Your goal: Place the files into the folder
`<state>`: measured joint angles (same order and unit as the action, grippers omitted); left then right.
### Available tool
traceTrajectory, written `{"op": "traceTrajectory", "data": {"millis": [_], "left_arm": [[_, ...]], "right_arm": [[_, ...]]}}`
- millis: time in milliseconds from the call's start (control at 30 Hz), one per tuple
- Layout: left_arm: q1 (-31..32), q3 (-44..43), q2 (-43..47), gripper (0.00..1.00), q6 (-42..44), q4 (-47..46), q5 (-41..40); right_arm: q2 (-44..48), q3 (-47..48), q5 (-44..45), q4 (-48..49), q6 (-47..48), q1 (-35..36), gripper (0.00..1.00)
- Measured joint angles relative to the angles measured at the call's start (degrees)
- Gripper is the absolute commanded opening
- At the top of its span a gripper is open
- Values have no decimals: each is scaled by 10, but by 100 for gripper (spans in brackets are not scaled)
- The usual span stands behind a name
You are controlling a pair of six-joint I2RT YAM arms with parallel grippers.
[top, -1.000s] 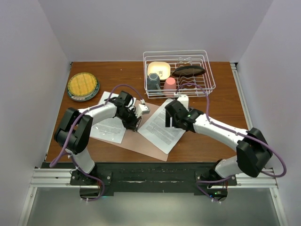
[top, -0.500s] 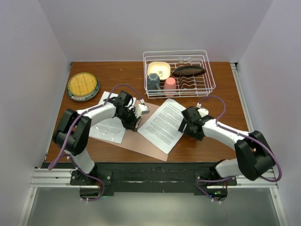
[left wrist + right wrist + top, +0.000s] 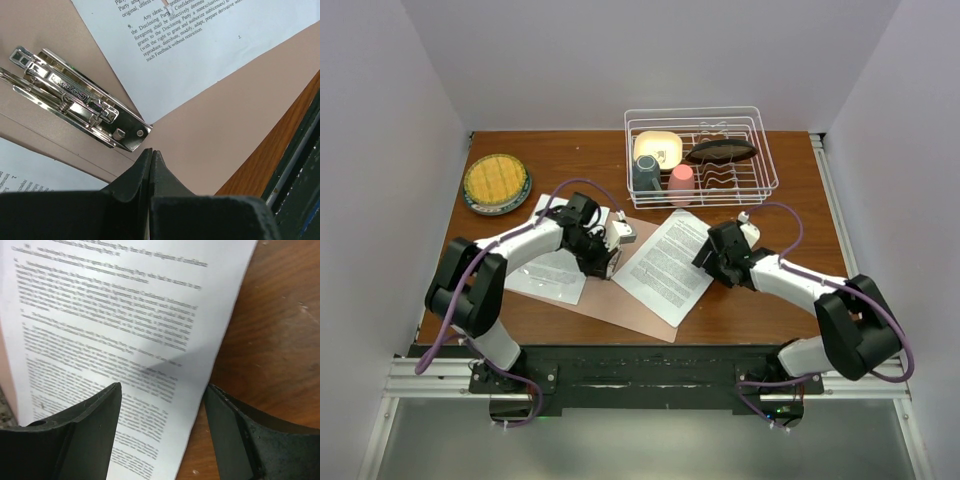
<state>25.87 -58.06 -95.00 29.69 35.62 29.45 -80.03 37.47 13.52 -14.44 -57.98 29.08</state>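
The salmon-pink folder (image 3: 620, 305) lies open on the table. One white printed sheet (image 3: 552, 272) lies on its left leaf, the other (image 3: 665, 265) on its right leaf, reaching past the edge. My left gripper (image 3: 604, 262) is shut and empty. In the left wrist view its tips (image 3: 151, 152) sit just above the folder (image 3: 225, 130), beside the silver clip (image 3: 80, 102). My right gripper (image 3: 712, 258) is open at the right sheet's right edge. In the right wrist view the gripper (image 3: 162, 395) straddles that sheet's edge (image 3: 115, 330): one finger over paper, one over wood.
A white wire dish rack (image 3: 695, 110) at the back holds a yellow bowl (image 3: 658, 147), a dark cup (image 3: 646, 172), a pink cup (image 3: 681, 183) and a dark dish (image 3: 720, 150). A yellow plate (image 3: 496, 182) sits back left. White walls enclose the table.
My right gripper has come lower at the right sheet's right edge. The left gripper has stayed by the clip.
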Motion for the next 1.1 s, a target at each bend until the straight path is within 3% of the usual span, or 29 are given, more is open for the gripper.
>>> {"op": "traceTrajectory", "data": {"millis": [267,733,867,933,1100], "left_arm": [[-17,-2,-2,0,5,2,-13],[-49,-19,-49,0,8,-50,-99],[-49,-33,-63,0,-2,-60,-103],[-49,-38,-68,0,-4,-65,-102],[-49,-42,-73,0,-6,-72,-98]], "right_arm": [[-9,-22,-29,86,-33,-2,57],[-2,-45,-30,104,-51,-3,36],[3,-53,-30,106,-52,-3,16],[4,-57,-30,104,-52,-3,2],[10,-60,-32,93,-49,-3,0]]}}
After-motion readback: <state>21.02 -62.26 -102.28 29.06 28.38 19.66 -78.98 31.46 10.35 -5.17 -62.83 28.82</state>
